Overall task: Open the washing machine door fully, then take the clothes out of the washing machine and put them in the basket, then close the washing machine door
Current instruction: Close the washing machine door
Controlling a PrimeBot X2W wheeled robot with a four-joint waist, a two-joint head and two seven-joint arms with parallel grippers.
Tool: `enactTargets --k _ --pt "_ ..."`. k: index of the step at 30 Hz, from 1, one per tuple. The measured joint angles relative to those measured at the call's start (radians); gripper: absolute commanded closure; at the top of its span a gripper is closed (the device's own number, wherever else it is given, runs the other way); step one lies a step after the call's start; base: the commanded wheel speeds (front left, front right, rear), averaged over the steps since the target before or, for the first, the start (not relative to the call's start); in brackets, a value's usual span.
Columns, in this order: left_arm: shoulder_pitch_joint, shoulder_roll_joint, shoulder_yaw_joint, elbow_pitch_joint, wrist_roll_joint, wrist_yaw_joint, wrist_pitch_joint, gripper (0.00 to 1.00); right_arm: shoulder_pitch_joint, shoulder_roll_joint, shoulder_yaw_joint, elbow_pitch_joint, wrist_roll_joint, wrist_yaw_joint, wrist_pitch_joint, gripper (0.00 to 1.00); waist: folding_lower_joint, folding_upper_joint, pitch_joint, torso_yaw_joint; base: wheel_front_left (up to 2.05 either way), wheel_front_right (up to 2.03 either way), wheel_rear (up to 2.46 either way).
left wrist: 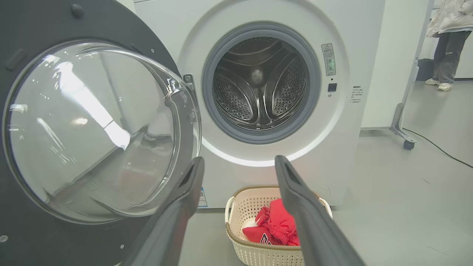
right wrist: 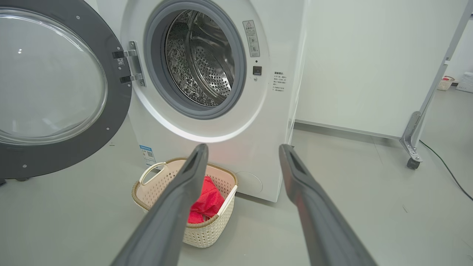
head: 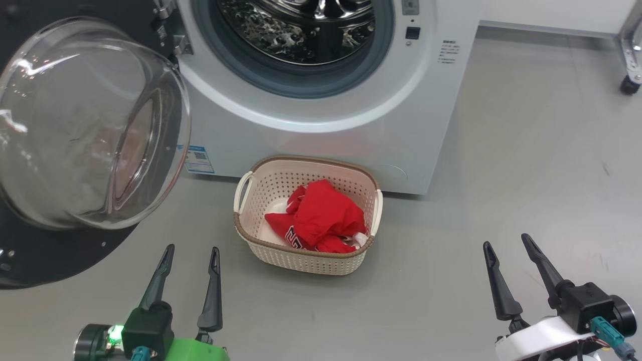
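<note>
Clothes (head: 321,215) seen in basket (head: 301,263), on floor just in front of washing machine (head: 326,135); drum (head: 301,25) looks empty. Washing machine door (head: 85,130) stands wide open, up-left of left pincer (head: 193,248), so left arm judged nearer for the close. Right pincer (head: 505,240) is well apart from it. Both pincers spread w/ nothing held.

washing machine door (head: 85,125) is cropped (left edge).
</note>
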Motion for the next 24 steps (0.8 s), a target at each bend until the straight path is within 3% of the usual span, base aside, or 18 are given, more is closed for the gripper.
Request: enactTargets --k 24 --pt "0.001 0.0 -0.015 -0.002 -0.021 0.0 -0.027 0.0 0.0 -0.015 0.021 -0.02 -0.011 0.001 0.0 0.0 0.0 0.0 0.037 0.294 0.0 0.0 0.0"
